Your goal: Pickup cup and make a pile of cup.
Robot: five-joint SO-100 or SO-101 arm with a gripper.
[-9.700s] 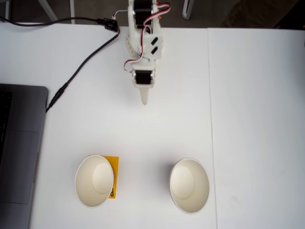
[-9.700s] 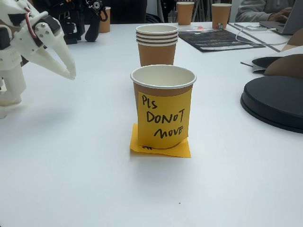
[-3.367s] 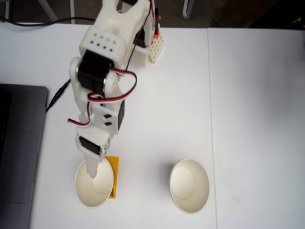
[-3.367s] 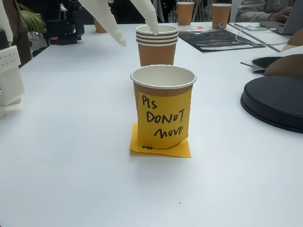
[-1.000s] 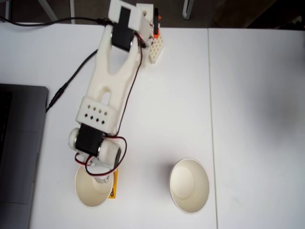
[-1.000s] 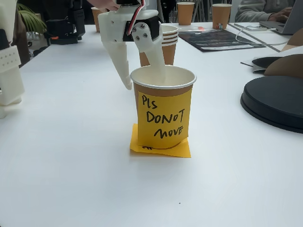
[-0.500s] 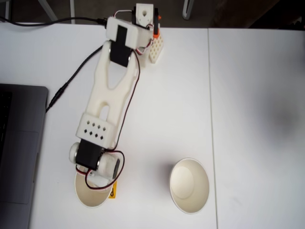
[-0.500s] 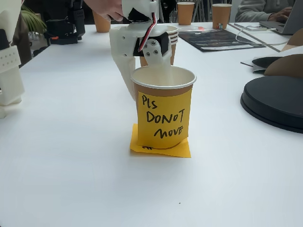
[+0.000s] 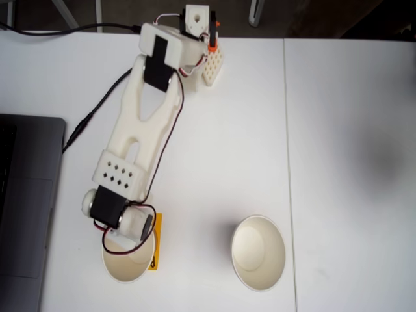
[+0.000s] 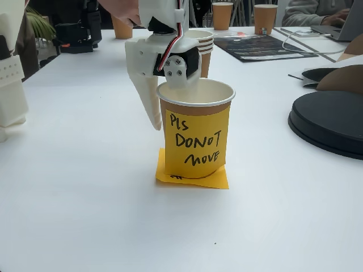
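Straddling: the gripper [image 10: 170,110] sits astride the near cup's wall, one finger [image 10: 148,96] outside on the left of the side-on fixed view, the other down inside the cup.
Fingers: spread, with the cup wall between them; whether they press on the wall I cannot tell.
Near cup [image 10: 196,127]: upright at about that view's centre, a sticky note [image 10: 197,141] reading "PLS DO NOT MOVE" on its front; a second orange note [image 10: 191,175] lies flat under its base.
Same cup from above [image 9: 130,263]: at 7 o'clock of the top-down fixed view, its rim partly covered by the wrist; the flat note [image 9: 155,244] shows at its right edge.
Gripper from above [image 9: 127,240]: over the cup's upper rim, fingertips hidden under the wrist.
Arm [image 9: 140,136]: runs from its base at 12 o'clock down to 7 o'clock.
Second cup [image 9: 258,252]: upright and alone at 5 o'clock of the top-down view, well apart from the first.
Table [image 9: 338,162]: white, with a seam running top to bottom.
Laptop [image 9: 26,201]: at 9 o'clock, a black cable [image 9: 97,107] beyond it.
Far stack [image 10: 199,54]: brown cups behind the gripper in the side-on view, at 12 o'clock.
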